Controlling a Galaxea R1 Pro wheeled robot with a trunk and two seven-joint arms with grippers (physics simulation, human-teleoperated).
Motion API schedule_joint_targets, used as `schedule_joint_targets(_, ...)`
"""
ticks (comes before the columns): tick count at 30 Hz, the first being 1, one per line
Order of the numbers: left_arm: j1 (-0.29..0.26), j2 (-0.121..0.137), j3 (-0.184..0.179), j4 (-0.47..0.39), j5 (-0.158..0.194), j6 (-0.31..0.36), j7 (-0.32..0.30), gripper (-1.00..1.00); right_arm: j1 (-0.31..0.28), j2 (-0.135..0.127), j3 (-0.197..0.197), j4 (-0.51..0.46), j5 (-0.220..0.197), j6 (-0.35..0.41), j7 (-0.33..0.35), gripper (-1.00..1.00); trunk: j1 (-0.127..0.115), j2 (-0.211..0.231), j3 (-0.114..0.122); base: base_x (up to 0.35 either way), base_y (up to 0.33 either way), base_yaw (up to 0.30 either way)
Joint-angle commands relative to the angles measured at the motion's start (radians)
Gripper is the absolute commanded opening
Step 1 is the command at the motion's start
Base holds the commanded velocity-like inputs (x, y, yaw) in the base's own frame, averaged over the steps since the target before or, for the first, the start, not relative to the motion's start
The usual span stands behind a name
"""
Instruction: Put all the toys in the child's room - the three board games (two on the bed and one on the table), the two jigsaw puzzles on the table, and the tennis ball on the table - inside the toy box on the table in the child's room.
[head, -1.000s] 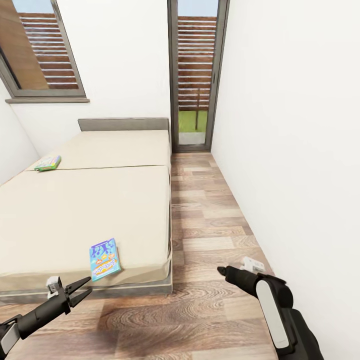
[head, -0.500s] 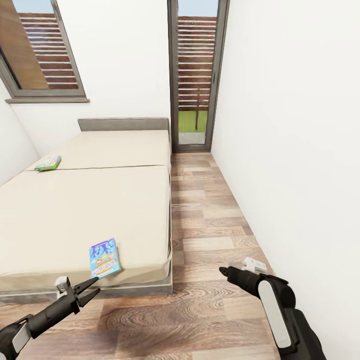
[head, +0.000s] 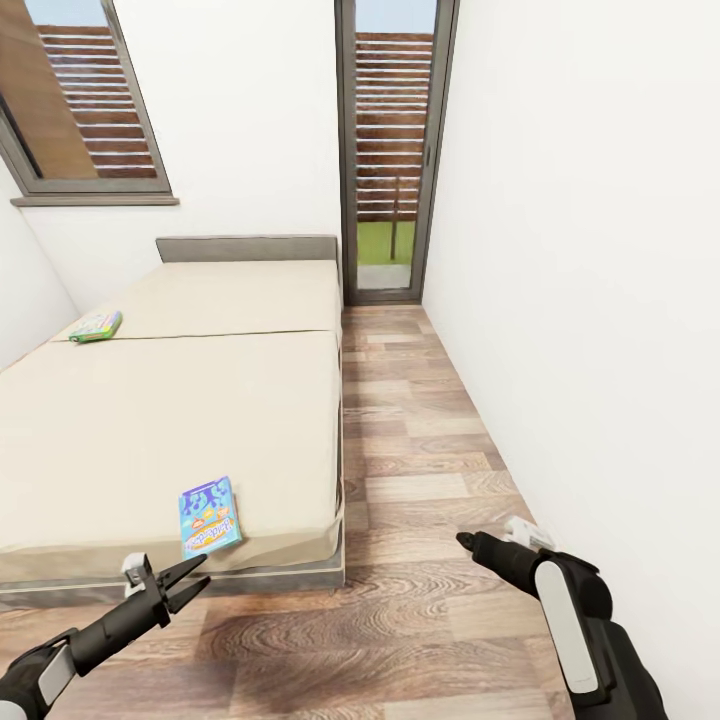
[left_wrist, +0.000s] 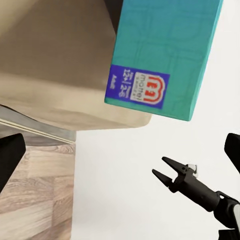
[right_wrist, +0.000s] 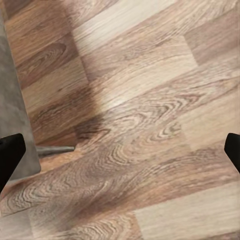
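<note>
Left claw (head: 188, 583) hanging open just short of the blue board game (head: 209, 515) near the bed (head: 170, 420) edge, long axis running toward it, nearer than the right claw (head: 466, 541), whose state cannot be told.

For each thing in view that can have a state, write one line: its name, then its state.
Blue board game: flat on the bed, near its foot edge, not held.
Far board game: lying at the bed's far left, not held.
Left gripper: open, empty.
Right gripper: over the floor, empty; opening unclear.
Glass door: closed.
</note>
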Motion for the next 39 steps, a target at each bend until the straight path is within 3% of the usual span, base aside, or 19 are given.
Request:
schedule_joint_targets(1,0.000,-0.002,-0.002,0.000,0.005,0.006,-0.002,1.00,-0.001,0.001,-0.002,-0.001,-0.010,0.003,-0.009,1.00,0.000,0.000,-0.001,0.000,0.000,0.000)
schedule_joint_targets(16,0.000,-0.019,-0.004,-0.003,0.004,-0.063,-0.006,1.00,-0.002,0.000,-0.006,0.045,-0.008,-0.048,-0.009,1.00,0.000,0.000,-0.001,0.000,0.000,0.000)
schedule_joint_targets(39,0.000,-0.020,-0.005,-0.008,0.004,-0.067,-0.017,1.00,-0.002,0.001,-0.004,0.054,-0.006,-0.057,-0.009,1.00,0.000,0.000,-0.001,0.000,0.000,0.000)
